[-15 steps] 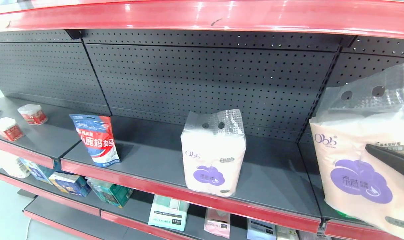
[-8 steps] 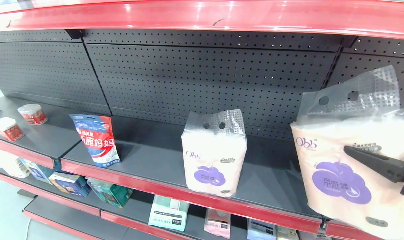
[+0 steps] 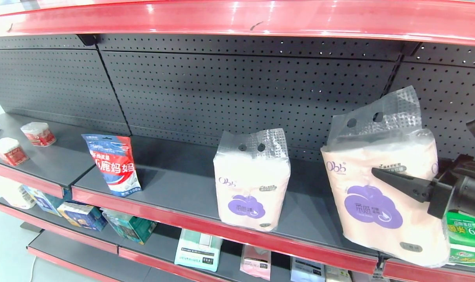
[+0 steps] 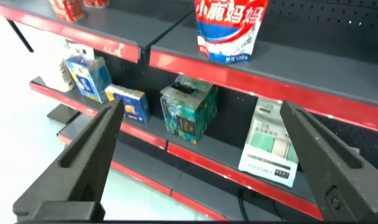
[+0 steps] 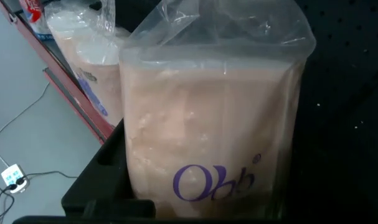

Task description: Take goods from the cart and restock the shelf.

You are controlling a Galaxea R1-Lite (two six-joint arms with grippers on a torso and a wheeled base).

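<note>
Now | right gripper (image 3: 382, 174) clamps tissue pack (image 3: 374, 203), tilted at lower right over shelf (image 3: 190, 184) front edge | left gripper (image 4: 201, 109) spread wide, empty | matching pack (image 3: 251, 180) stands shelved mid-frame; tissue pack not yet set down

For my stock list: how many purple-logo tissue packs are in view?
2. The standing pack is on the shelf, near its front edge. The held pack is in the right claw, at the shelf's right end. Others may be hidden.

Two tissue packs (image 3: 252, 184) (image 3: 378, 231), one blue-and-red pouch (image 3: 112, 164), two small tubs (image 3: 9, 151) (image 3: 38, 134) and one green pack (image 3: 467, 239).
</note>
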